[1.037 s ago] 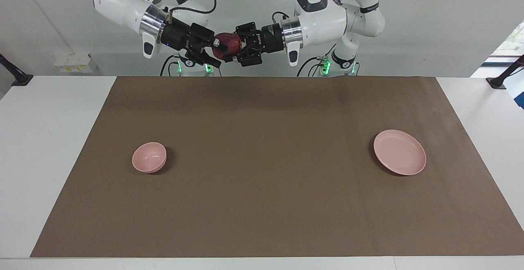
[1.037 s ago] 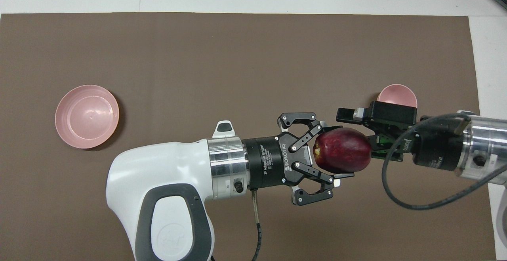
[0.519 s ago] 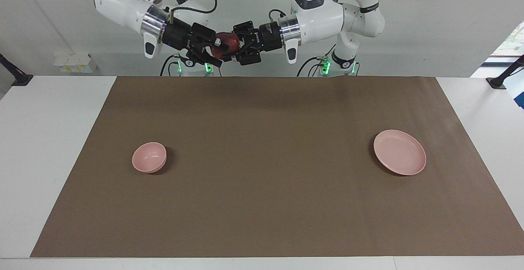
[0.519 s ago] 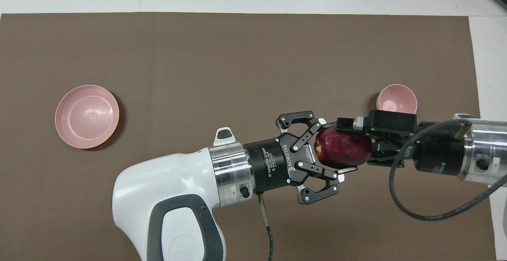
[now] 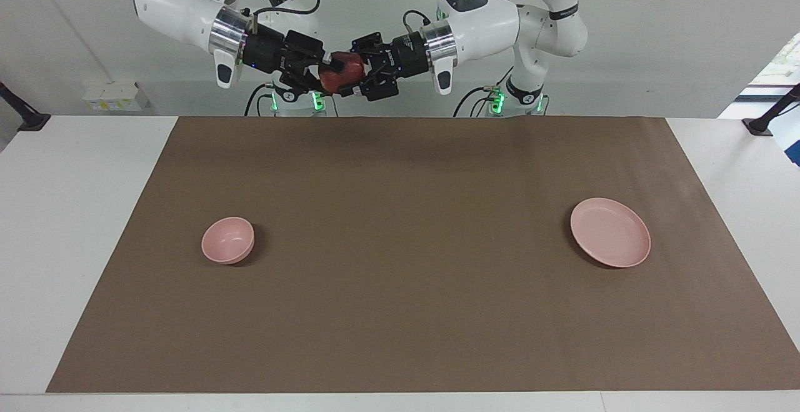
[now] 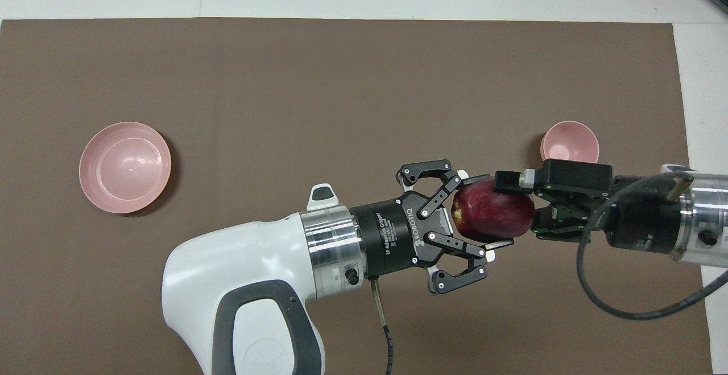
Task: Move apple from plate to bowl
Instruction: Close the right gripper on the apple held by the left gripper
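Note:
The dark red apple (image 5: 340, 72) (image 6: 492, 215) hangs high in the air between the two arms, over the robots' edge of the brown mat. My left gripper (image 5: 351, 74) (image 6: 483, 213) is shut on it, one finger on each side. My right gripper (image 5: 326, 69) (image 6: 516, 207) faces it from the other end and stands open, one finger (image 6: 512, 180) lying along the apple. The pale pink plate (image 5: 610, 232) (image 6: 125, 167) lies toward the left arm's end with nothing on it. The small pink bowl (image 5: 228, 240) (image 6: 570, 141) sits toward the right arm's end, holding nothing.
A brown mat (image 5: 406, 312) covers most of the white table (image 5: 75, 224). A black cable (image 6: 603, 301) loops off the right arm's wrist. Small white boxes (image 5: 112, 96) stand off the table near the right arm's base.
Both grippers and the apple have barely moved. The right gripper has slid a little back along the apple. Plate and bowl have stayed put.

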You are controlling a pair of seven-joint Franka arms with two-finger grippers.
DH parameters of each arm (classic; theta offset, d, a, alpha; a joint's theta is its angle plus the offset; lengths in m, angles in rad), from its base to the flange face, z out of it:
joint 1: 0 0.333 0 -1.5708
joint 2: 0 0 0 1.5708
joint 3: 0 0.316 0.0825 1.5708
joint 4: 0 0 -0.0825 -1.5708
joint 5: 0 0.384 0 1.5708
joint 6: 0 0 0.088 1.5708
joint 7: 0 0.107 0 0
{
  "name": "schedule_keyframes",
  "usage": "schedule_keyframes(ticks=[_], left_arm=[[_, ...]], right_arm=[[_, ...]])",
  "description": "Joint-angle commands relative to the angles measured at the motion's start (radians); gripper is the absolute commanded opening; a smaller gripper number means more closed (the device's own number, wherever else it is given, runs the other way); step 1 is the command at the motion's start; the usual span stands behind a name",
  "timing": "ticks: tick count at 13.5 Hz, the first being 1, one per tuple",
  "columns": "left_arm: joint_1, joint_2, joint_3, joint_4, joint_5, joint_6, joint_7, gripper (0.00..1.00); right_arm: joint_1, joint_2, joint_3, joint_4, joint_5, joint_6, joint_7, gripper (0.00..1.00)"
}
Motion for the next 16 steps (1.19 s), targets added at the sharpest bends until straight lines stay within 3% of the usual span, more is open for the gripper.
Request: schedule_keyframes(ticks=[1,7,8,10,11,16], left_arm=[[-0.012,-0.016,0.007,-0.005,-0.024,0.024,-0.005,0.00],[-0.012,-0.016,0.007,-0.005,-0.025,0.024,-0.005,0.00],[-0.012,-0.016,0.007,-0.005,-0.025,0.024,-0.005,0.00],[-0.012,-0.016,0.007,-0.005,-0.025,0.024,-0.005,0.00],[-0.012,-0.016,0.007,-0.005,-0.025,0.024,-0.005,0.00],[-0.012,-0.016,0.007,-0.003,-0.024,0.024,-0.006,0.00]], right_arm=[[-0.016,-0.023,0.005,-0.022,0.022,-0.047,0.006,1.00],[-0.018,-0.026,0.003,-0.020,0.004,-0.073,0.006,1.00],[-0.018,-0.026,0.003,-0.020,0.004,-0.073,0.003,0.89],[-0.018,-0.024,0.003,-0.020,0.004,-0.073,0.029,0.12],[-0.016,-0.023,0.005,-0.019,0.002,-0.073,0.088,0.00],[-0.018,-0.010,0.003,-0.008,-0.059,-0.063,0.116,0.00]])
